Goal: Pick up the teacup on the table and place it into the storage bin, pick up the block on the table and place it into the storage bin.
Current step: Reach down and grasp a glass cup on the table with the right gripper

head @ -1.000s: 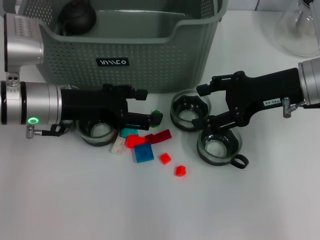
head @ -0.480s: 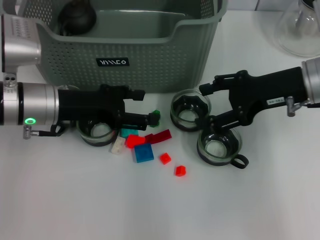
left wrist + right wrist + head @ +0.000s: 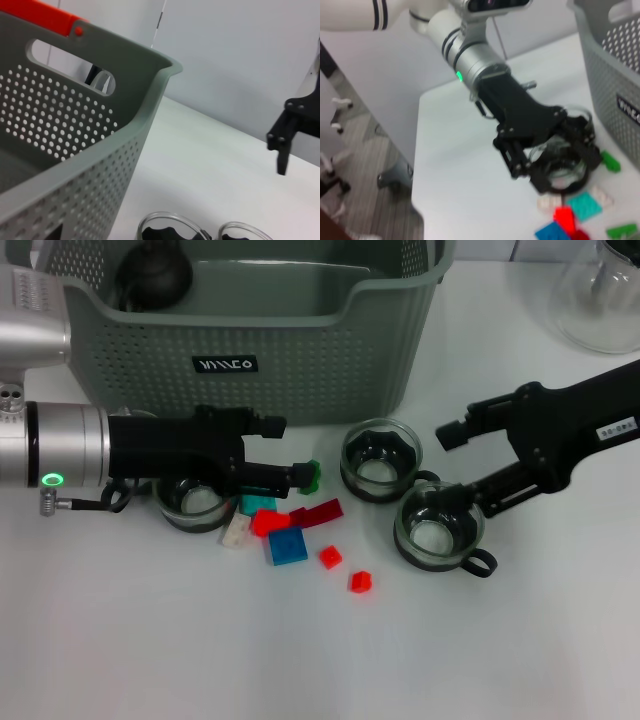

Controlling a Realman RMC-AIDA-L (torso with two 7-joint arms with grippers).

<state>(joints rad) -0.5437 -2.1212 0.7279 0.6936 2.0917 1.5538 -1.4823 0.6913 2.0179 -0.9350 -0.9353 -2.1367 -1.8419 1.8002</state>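
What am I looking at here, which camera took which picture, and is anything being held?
This is a two-armed robot working at a white table. The picture from above comes from a camera on its head. The other two come from cameras on its wrists, and each catches the opposite arm. Its left hand hangs open above a pile of coloured blocks, beside a glass teacup. Its right hand is open well above another teacup, with a third teacup next to it. Behind them sits the grey-green storage bin. Nothing looks held.
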